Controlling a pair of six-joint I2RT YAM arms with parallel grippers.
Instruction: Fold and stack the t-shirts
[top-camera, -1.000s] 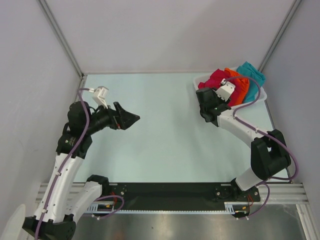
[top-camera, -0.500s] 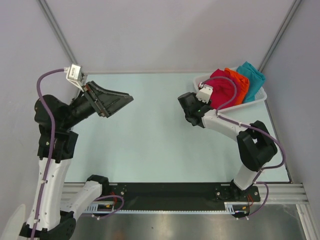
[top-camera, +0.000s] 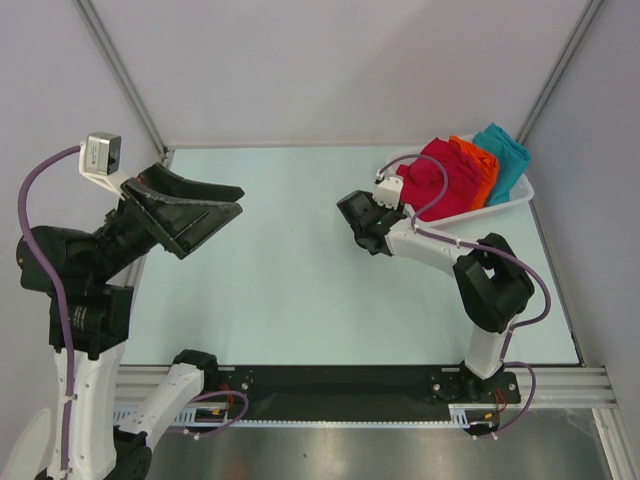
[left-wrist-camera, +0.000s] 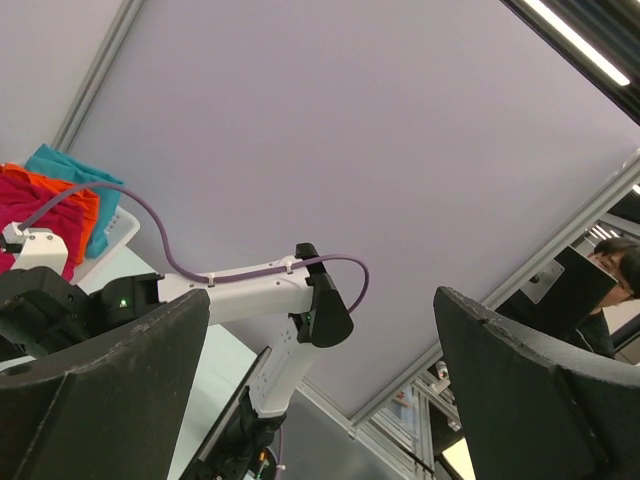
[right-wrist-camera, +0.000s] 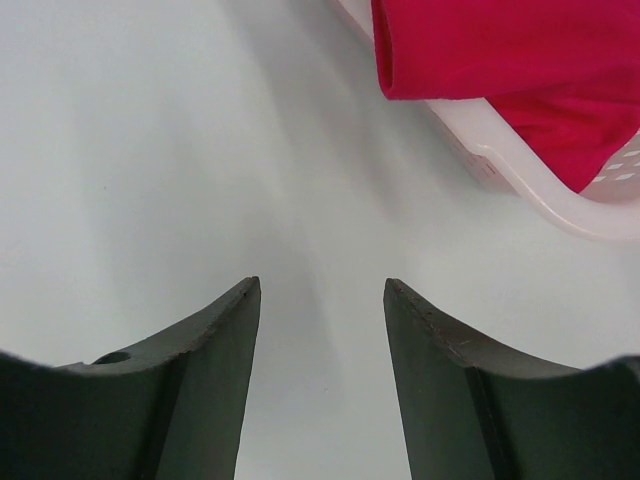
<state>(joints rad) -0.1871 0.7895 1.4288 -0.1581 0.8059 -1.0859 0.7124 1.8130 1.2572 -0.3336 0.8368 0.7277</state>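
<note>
The t-shirts lie heaped in a white basket (top-camera: 512, 200) at the far right: a crimson shirt (top-camera: 440, 172), an orange shirt (top-camera: 482, 170) and a teal shirt (top-camera: 505, 148). My right gripper (top-camera: 357, 230) is open and empty, low over the bare table just left of the basket. In the right wrist view its gripper (right-wrist-camera: 322, 285) frames bare table, with the crimson shirt (right-wrist-camera: 500, 50) hanging over the basket rim (right-wrist-camera: 520, 150) at top right. My left gripper (top-camera: 222, 205) is open, empty and raised high at the left. In the left wrist view it (left-wrist-camera: 320, 300) points up at the wall.
Grey walls close the table on three sides. The left wrist view shows my right arm (left-wrist-camera: 250, 300), the shirts at its left edge (left-wrist-camera: 50, 200) and a person (left-wrist-camera: 620, 270) beyond the cell at the right. The arm bases sit at the near edge.
My left arm has risen and swung back to the left, its gripper tilting upward. My right gripper has moved left, away from the basket, holding nothing.
</note>
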